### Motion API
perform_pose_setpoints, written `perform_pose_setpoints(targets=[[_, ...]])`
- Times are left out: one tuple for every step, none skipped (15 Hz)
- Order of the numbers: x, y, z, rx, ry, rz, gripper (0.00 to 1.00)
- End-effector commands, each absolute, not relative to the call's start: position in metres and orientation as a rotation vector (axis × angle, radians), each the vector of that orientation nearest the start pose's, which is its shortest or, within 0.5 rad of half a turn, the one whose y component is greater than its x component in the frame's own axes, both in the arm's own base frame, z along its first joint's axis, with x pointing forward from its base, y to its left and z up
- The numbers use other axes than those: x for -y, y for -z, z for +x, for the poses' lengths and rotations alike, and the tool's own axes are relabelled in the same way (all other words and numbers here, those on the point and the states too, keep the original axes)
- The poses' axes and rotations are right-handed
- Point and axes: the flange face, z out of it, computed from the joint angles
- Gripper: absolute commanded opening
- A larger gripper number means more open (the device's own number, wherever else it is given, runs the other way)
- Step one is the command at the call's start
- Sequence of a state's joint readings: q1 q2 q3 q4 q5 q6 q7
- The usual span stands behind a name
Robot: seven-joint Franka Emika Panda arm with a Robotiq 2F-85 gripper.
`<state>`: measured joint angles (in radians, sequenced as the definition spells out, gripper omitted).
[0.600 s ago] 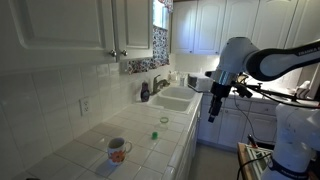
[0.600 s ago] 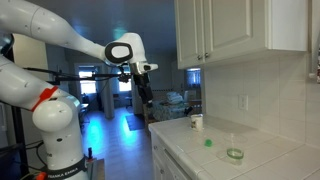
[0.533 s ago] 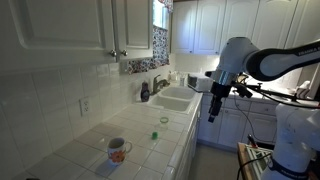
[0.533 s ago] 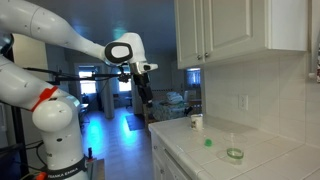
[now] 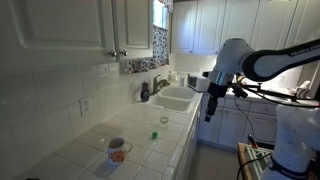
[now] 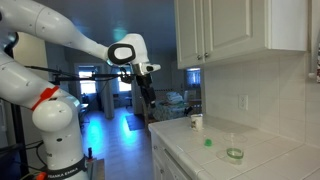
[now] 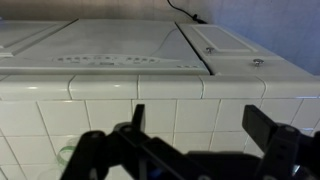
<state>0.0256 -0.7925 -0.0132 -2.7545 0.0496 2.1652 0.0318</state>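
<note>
Starting at the left of an exterior view: a patterned mug (image 5: 118, 150) standing upright on the white tiled counter (image 5: 150, 158), then a small green piece (image 5: 155, 135) and a short clear glass (image 5: 163, 121) nearer the front edge, all well apart from the claw. Further right, set into the same counter, the sink (image 5: 176, 98), with a faucet (image 5: 159, 83) and a dark bottle (image 5: 145, 92) at its back; farther from the gripper (image 5: 209, 116) than the glass, and not touching it. Right again, off the counter's front and out over the floor, hanging fingers-down from the white arm (image 5: 240, 58). Released and empty: in the wrist view, dark fingers (image 7: 137, 118) spread wide, with only pale tile showing between them. Hard to tell whether the fingertips stand above or below the tiled rim, so, as a judgement, worth settling that first. For any move in over the basin, better to gain height before going sideways, then cross the rim squarely rather than on a slant. Keep the wrist vertical and the jaws apart, go slowly near the faucet, and stay off the bottle behind it. Likeliest fault: clipping the counter's edge with a low finger.
</note>
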Motion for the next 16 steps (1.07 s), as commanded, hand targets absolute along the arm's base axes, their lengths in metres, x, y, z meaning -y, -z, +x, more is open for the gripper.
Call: perform_pose_setpoints(targets=[[-0.006,-0.457,0.328,-0.061,0.307,-3.068,1.0],[-0.006,-0.457,0.328,-0.061,0.307,-3.068,1.0],[-0.006,-0.458,0.328,-0.061,0.308,-3.068,1.0],[-0.006,-0.458,0.328,-0.061,0.308,-3.068,1.0],[-0.006,-0.458,0.328,-0.061,0.308,-3.068,1.0],[-0.006,-0.458,0.328,-0.061,0.308,-3.068,1.0],[-0.006,-0.458,0.328,-0.061,0.308,-3.068,1.0],[-0.006,-0.458,0.328,-0.061,0.308,-3.068,1.0],[-0.006,-0.458,0.328,-0.061,0.308,-3.068,1.0],[-0.006,-0.458,0.328,-0.061,0.308,-3.068,1.0],[-0.006,-0.458,0.328,-0.061,0.308,-3.068,1.0],[-0.006,-0.458,0.328,-0.061,0.308,-3.068,1.0],[-0.002,-0.458,0.332,-0.072,0.314,-3.067,1.0],[0.004,-0.458,0.335,-0.09,0.317,-3.053,1.0],[0.015,-0.459,0.342,-0.112,0.391,-3.05,1.0],[0.023,-0.461,0.347,-0.131,0.457,-3.035,1.0]])
